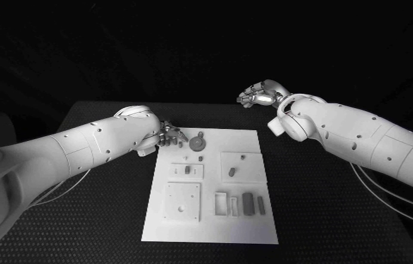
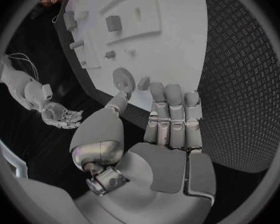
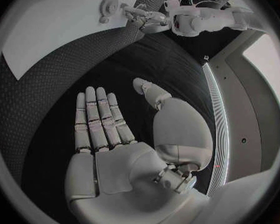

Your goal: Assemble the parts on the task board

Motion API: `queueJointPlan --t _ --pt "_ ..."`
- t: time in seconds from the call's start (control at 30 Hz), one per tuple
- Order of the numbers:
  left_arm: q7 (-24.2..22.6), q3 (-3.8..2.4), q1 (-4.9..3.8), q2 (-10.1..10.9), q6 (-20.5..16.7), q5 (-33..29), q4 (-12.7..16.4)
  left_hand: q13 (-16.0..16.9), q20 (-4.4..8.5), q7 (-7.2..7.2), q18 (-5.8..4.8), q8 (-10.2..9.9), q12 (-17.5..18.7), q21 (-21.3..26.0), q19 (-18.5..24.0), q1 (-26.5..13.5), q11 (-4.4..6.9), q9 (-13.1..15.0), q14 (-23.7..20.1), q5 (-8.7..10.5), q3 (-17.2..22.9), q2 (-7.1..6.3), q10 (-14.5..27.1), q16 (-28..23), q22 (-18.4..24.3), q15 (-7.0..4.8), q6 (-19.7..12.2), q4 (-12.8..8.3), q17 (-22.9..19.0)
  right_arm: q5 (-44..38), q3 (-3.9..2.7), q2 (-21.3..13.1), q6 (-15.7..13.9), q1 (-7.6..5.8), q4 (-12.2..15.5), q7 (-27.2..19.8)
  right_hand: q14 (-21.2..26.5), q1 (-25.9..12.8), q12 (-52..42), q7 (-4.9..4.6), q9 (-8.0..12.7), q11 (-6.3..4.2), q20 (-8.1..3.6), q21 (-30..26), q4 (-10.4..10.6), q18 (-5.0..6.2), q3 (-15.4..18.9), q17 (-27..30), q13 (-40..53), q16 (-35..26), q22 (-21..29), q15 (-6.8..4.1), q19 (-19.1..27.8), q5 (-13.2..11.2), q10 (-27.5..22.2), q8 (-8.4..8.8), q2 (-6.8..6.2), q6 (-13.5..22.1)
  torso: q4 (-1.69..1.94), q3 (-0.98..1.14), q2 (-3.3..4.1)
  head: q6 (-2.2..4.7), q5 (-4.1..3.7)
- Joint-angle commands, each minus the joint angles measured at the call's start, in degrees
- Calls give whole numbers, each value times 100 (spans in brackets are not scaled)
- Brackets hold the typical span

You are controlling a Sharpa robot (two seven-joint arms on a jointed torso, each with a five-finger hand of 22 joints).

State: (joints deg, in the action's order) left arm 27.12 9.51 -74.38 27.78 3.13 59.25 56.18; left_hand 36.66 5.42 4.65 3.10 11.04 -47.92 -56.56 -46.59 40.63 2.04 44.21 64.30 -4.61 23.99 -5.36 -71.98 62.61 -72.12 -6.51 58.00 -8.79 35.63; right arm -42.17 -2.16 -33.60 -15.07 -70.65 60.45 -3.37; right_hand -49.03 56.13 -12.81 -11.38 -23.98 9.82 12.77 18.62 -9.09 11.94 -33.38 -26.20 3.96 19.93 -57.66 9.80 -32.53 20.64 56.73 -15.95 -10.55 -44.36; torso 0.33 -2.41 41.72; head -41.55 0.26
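Observation:
The white task board (image 1: pixel 215 216) lies in the middle of the black table. A toothed gear (image 1: pixel 198 143) sits near its far left corner, with small parts (image 1: pixel 232 171) and bar-shaped parts (image 1: pixel 247 204) spread over the plate. My left hand (image 1: pixel 168 135) hovers at that far left corner, fingers curled and only partly open and holding nothing. In the left wrist view its fingertips (image 2: pixel 167 92) end just short of the gear (image 2: pixel 123 78) and a small part (image 2: pixel 143 83). My right hand (image 1: pixel 256 95) is raised beyond the far right corner. In the right wrist view this hand (image 3: pixel 109 129) is flat and holds nothing.
Raised square blocks (image 1: pixel 183 201) and a slotted holder (image 1: pixel 225 203) stand on the near half of the board. Cables (image 1: pixel 52 192) trail over the table beside the left arm. Black textured tabletop (image 1: pixel 327 216) surrounds the board.

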Motion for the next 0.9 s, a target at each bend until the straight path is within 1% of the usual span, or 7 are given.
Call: queueJointPlan --t 0.03,0.2,0.27,0.4,0.53,0.63,0.9 --pt "-72 0 3 -32 106 -34 4 10 650 -23 1 22 -24 -27 -30 7 0 -8 19 1 -4 69 -24 25 -10 -32 -23 19 10 1 -3 5 53 0 11 -34 36 6 37 -123 5 22 -3 -24 7 -75 26 9 -6 -31 -7 16 29 27 36 -26 10 43 6 1 1 -5 -5" --pt "-60 2 7 -40 187 -34 -11 27 653 -22 -7 30 -40 -31 -22 71 -2 -9 1 -42 -1 159 -9 36 -33 -31 -18 -27 26 1 -3 5 54 0 12 -33 36 7 38 -123 6 22 -3 -25 8 -74 26 9 -6 -31 -9 16 29 28 37 -26 11 43 8 -1 -1 -16 -4" --pt "-52 3 8 -40 211 -34 -28 36 654 -20 -12 35 -47 -35 -16 154 -5 -9 -8 -77 5 223 -2 42 -50 -29 -19 -98 35 1 -3 7 53 0 11 -33 36 7 38 -123 6 22 -3 -26 8 -74 26 9 -6 -31 -9 16 29 28 37 -26 11 43 7 1 -1 -20 -1" --pt "-57 5 8 -32 243 -34 -36 46 652 -19 -23 49 -56 -39 -16 274 -6 -7 -15 -112 1 287 3 48 -72 -25 -7 -215 46 1 -3 7 53 0 11 -33 36 8 39 -123 7 22 -3 -26 8 -74 25 9 -5 -31 -10 16 29 28 38 -27 11 43 5 2 -2 -18 -4" --pt "-68 7 9 -37 267 -35 -53 52 648 -18 -36 57 -62 -37 -20 358 -8 -10 -18 -269 -6 379 2 52 -90 -19 -1 -304 54 1 -3 7 56 0 14 -35 36 9 40 -123 7 22 -3 -27 8 -74 25 9 -5 -31 -11 16 28 29 38 -27 11 43 4 1 1 -23 -3" --pt "-80 8 11 -43 270 -37 -58 54 646 -16 -41 59 -63 -34 -21 379 -11 -13 -19 -324 -16 410 2 51 -97 -16 -2 -335 56 1 -3 15 54 0 8 -36 36 9 41 -123 7 22 -3 -27 9 -74 24 9 -5 -31 -12 16 28 29 39 -28 12 43 1 1 2 -22 -3" --pt "-112 9 16 -60 305 -135 -127 54 645 -13 -47 66 -63 -27 -23 433 -14 -16 -20 -354 -13 503 -7 51 -108 -8 4 -379 60 1 -3 16 59 0 8 -35 36 10 43 -123 8 22 -3 -29 10 -74 24 9 -5 -32 -15 16 29 29 39 -29 13 42 2 3 2 -36 -3"
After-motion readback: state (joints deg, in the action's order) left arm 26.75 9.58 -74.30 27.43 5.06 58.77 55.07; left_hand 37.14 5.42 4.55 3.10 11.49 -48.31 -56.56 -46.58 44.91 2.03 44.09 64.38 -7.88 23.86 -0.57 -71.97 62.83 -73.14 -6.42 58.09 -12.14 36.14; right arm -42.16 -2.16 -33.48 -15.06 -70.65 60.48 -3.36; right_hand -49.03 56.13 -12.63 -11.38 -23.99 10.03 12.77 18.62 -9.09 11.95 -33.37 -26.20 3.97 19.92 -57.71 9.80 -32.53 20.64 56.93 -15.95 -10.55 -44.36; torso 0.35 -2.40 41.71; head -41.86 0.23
